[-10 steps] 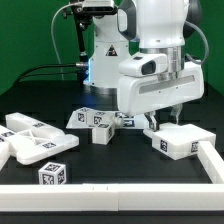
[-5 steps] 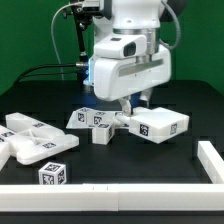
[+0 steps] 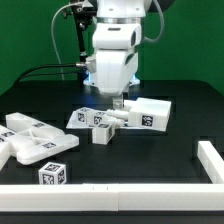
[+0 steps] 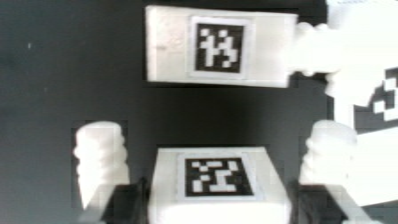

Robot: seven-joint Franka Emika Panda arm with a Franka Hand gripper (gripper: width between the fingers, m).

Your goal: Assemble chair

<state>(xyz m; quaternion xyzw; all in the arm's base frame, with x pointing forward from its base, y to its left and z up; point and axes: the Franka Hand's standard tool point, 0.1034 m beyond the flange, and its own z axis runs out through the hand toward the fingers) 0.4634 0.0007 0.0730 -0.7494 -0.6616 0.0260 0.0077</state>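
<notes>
- Grips with the black-padded two-finger pincer (image 3: 118,101), jaws about halfway apart and closed on one end of a flat white plastic slab (image 3: 150,112) that bears a square black-and-white tag. From the wrist, shows the slab's ribbed pegs (image 4: 102,160) flanking a tagged white face on both sides.
- Has just carried that slab across the black tabletop (image 3: 150,165): a second ago beside the low white wall (image 3: 208,155) at the exterior view's right, half a second ago midway and lifted, now close to the middle.
- Appears to have turned it a good deal on the way as well.
- Hangs low over the table; whether touching it, cannot tell.
- Brings the gripped end just beside the cluster of small tagged white blocks (image 3: 95,118); contact there not discernible.
- Points, probably, to a fetch step all but done: a main part of the chair brought to the working spot, no joining begun.
- Leaves the rest as in the earlier frames: wide white panels (image 3: 28,140) at the exterior view's left and the lone tagged cube (image 3: 52,175) in front, all loose and well apart from the slab.
- Shows nothing assembled anywhere, only separate pieces.
</notes>
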